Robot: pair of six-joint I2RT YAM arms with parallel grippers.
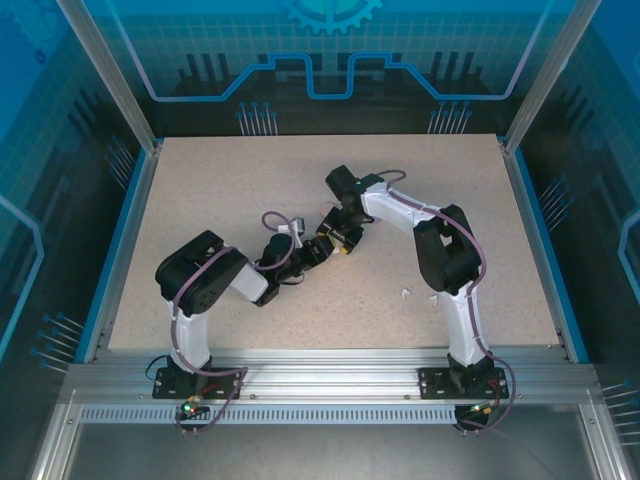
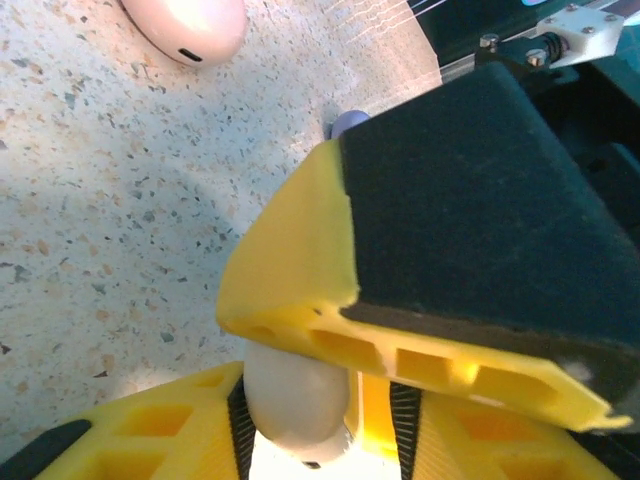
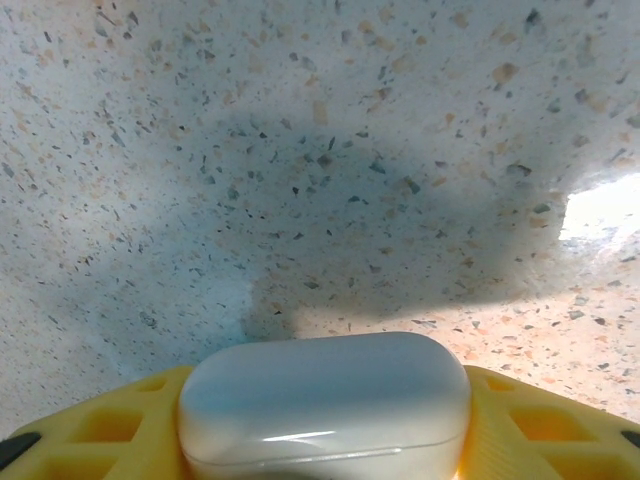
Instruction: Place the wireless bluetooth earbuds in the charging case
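Top external: left gripper (image 1: 318, 252) reaches right, beside right gripper (image 1: 343, 241) clamping case (image 3: 325, 400).

Two white-and-black robot arms: the left arm (image 1: 200, 280) and the right arm (image 1: 445, 250). One pale speckled stone-look tabletop (image 1: 250, 180).

Two yellow plastic two-finger tools: the left tool (image 2: 305, 425) and the right tool (image 3: 325, 440).

Two rounded charging cases: one pale pink glossy case (image 2: 185, 25) and one white glossy case (image 3: 325, 390).

One small purple rounded piece (image 2: 348, 122), mostly hidden, so its kind cannot be told. One pale egg-shaped piece (image 2: 295, 385) between the left tool's fingers, its kind also unclear.

Two tiny white bits (image 1: 405, 294) on the tabletop in the top view, too small to tell what they are.
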